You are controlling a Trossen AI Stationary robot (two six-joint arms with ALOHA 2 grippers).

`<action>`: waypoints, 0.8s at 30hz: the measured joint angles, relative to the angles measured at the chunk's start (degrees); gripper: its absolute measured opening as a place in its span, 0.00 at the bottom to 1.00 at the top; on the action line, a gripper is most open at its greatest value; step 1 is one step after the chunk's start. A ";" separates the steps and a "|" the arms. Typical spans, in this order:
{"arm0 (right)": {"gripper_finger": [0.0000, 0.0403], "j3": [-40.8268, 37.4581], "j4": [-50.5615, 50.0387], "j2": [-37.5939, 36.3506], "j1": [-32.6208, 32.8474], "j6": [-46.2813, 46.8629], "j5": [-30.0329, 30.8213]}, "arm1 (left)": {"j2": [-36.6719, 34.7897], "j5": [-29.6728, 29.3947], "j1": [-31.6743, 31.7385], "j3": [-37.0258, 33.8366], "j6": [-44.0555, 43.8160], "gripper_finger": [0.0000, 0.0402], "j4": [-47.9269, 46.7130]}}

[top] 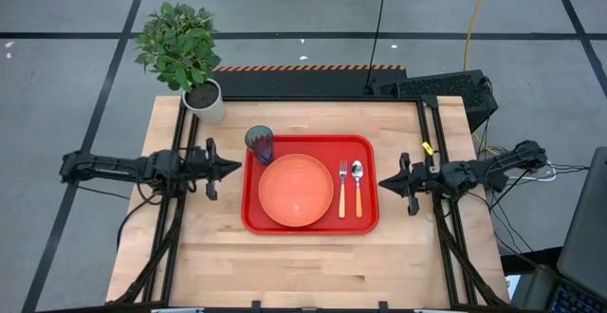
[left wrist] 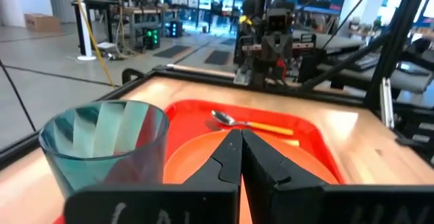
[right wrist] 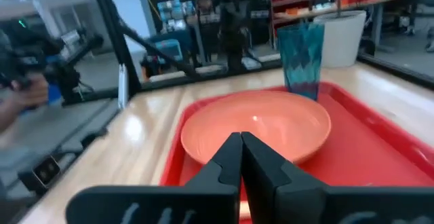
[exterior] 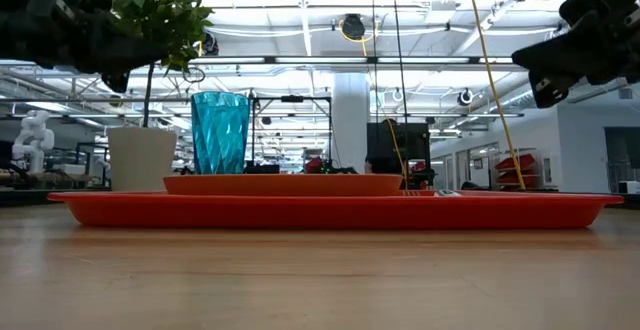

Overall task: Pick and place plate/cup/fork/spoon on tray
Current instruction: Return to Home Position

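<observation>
Holding all four pieces of the setting, the tray [top: 313,145] lies at the middle of the table [top: 313,266], its long side running from arm to arm

- the plate [top: 296,191]: flat on the tray floor, left of centre, where the widest bare area takes it
- the cup [top: 260,144]: upright in the tray's far left corner, on the plant pot [top: 205,101] side, just beside the plate's rim; whether the two touch cannot be told
- the fork [top: 342,189]: right of the plate, tines away from the table's front, handle toward it
- the spoon [top: 358,188]: just beside the fork on its outer side and parallel to it, bowl and handle laid the same way, so the two read as a pair
- the left gripper [top: 235,168]: fingers pressed together on nothing, raised off the table just beyond the tray's left edge, tip aimed at the tray
- the right gripper [top: 383,183]: likewise clenched and empty, raised off the tray's right edge, facing inward

Judgement: every piece appears placed and nothing is left to carry. Both arms stand off the tray, probably so that parking disturbs none of it
</observation>
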 joint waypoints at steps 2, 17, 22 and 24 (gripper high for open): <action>0.00 -0.07 0.63 -0.03 -0.84 0.18 -1.53 | -1.47 -0.02 0.00 -0.35 -0.23 0.01 -0.20; 0.00 -0.28 -0.47 -0.31 -2.13 -0.14 -5.05 | -13.28 0.70 -0.14 -0.40 -1.17 0.01 -10.71; 0.00 -0.32 -0.90 -0.26 -2.13 -0.07 -4.94 | -13.69 6.32 -0.97 -0.38 -0.37 0.00 -9.91; 0.00 -0.32 -0.94 -0.22 -2.15 -0.01 -4.83 | -13.71 6.89 -1.33 -1.26 -0.51 0.01 -9.67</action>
